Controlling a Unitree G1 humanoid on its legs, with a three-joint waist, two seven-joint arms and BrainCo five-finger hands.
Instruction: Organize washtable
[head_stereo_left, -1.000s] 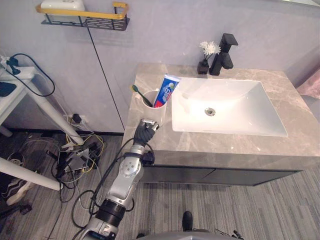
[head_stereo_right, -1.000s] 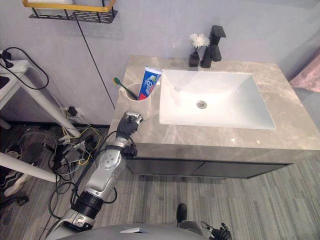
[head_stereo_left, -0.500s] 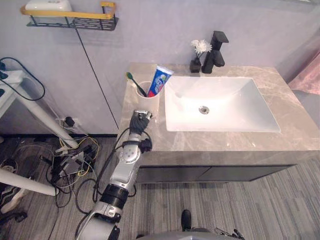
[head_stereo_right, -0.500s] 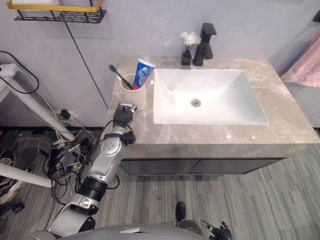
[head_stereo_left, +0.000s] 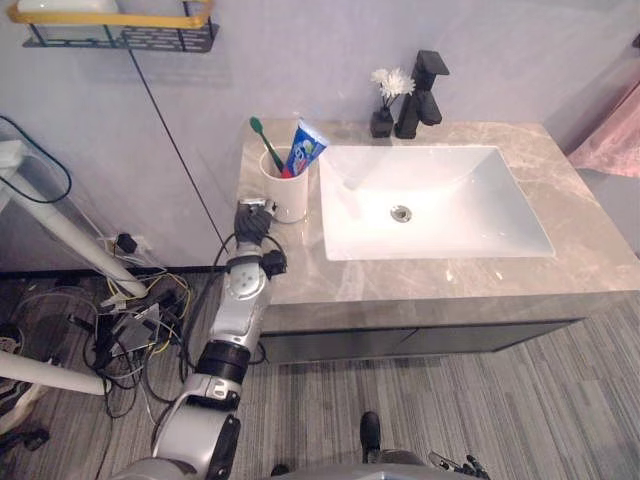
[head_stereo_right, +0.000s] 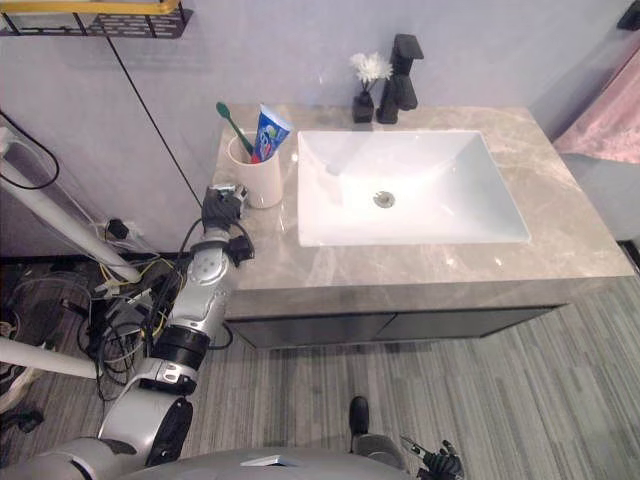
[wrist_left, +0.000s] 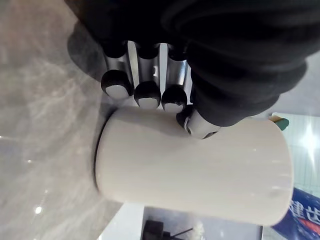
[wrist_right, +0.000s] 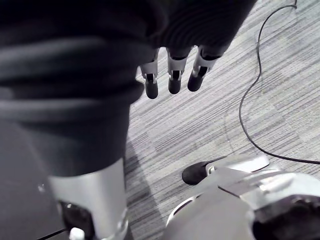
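- My left hand (head_stereo_left: 252, 220) reaches in over the front-left part of the bench (head_stereo_left: 300, 270) toward the cup (head_stereo_left: 287, 195). The cup stands upright near the bench's left rear corner, just beside the left rim of the sink (head_stereo_left: 470, 205).
- In the left wrist view my fingertips (wrist_left: 146, 97) lie straight against the cup's side low down, with the thumb (wrist_left: 200, 127) on the same wall beside them. Nothing curls round the cup, so the hand is released, touching rather than gripping.
- The cup carries the toothbrush (head_stereo_left: 265, 145), green head up and leaning toward the bench's left edge. It also holds the toothpaste tube (head_stereo_left: 303, 150), which tilts toward the sink.
- I judge both are stood in the cup to keep them together and off the stone.
- The cup sits back from the front edge and clear of the basin. To my mind that spot keeps it from being knocked off or wetted. Flat fingertips suit a steadying touch or a small nudge, not a lift.
- The black faucet (head_stereo_left: 420, 90) and a small vase of white flowers (head_stereo_left: 382, 118) stand side by side at the rear edge behind the sink, well apart from the cup.
- My right hand (wrist_right: 173, 75) hangs over the floor (wrist_right: 225, 125) with fingers straight and empty, idle while the left works.
- I judge this corner close to tidy. What could go wrong is a push too high on the wall tipping the top-heavy cup.
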